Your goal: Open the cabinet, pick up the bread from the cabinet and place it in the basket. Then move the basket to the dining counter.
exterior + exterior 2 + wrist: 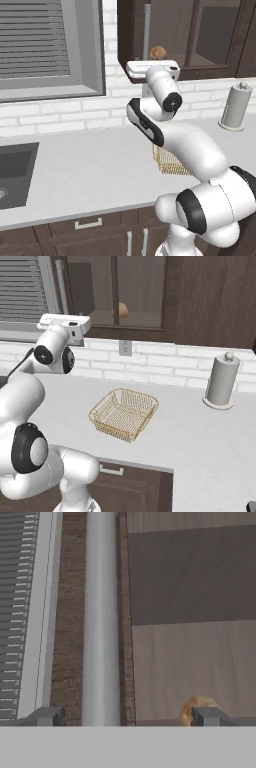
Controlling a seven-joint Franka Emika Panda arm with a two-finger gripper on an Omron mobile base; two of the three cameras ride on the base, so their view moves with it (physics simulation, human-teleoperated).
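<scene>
both base views look down from behind, sharing the basket (170, 162); hand view faces the cabinet (190, 612) closely.

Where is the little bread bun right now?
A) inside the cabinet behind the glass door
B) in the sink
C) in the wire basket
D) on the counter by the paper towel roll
A: the bread sits on the shelf inside the cabinet, behind its glass door, while the basket on the counter holds nothing.
</scene>
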